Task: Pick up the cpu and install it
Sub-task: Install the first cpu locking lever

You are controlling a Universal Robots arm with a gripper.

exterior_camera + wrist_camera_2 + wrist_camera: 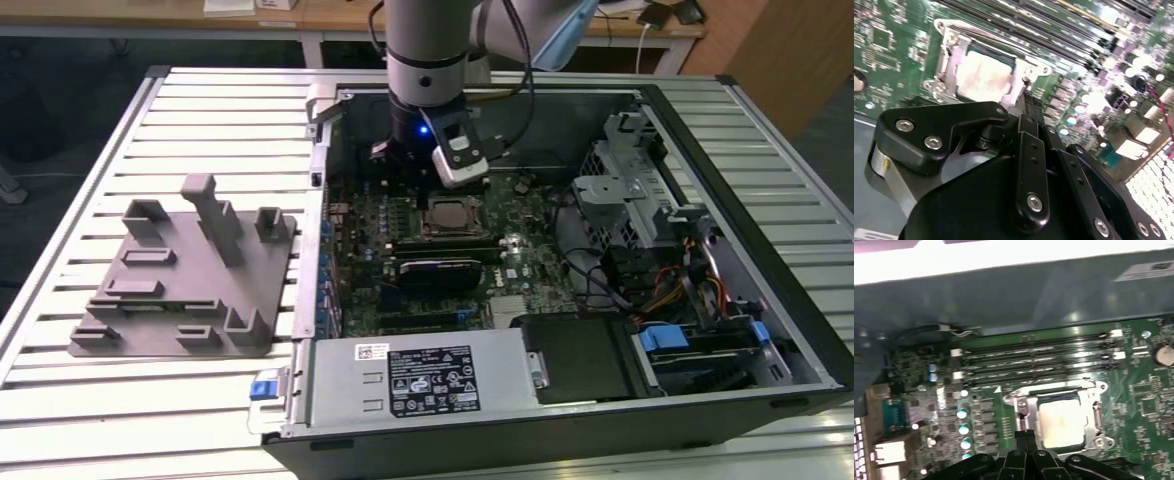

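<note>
**CPU looks seated in socket, gripper above it with nothing in it**

We see the cpu (1060,422), a small flat square chip with a pale silver metal top, lying inside the silver metal socket frame (1094,412) on the green motherboard (514,215). It sits flat and square to the frame in both wrist views. We judge the placing done. Whether the frame is latched over the chip, we cannot tell.

The black gripper (1026,436) hangs just above the socket's edge, fingers pressed together and carrying nothing. Its fingertips (1030,102) point at the frame's rim beside the chip, not touching the chip as far as we can see.

Containers:
- Open black computer case (747,215) on the slatted metal table (200,110): holds the motherboard, bare memory slots (1039,357) next to the socket, a grey power supply box (420,380) and coloured cable bundles (681,290).
- Grey plastic fixture block (187,275), on the table at the exterior view's left: we see no chip on it.
</note>
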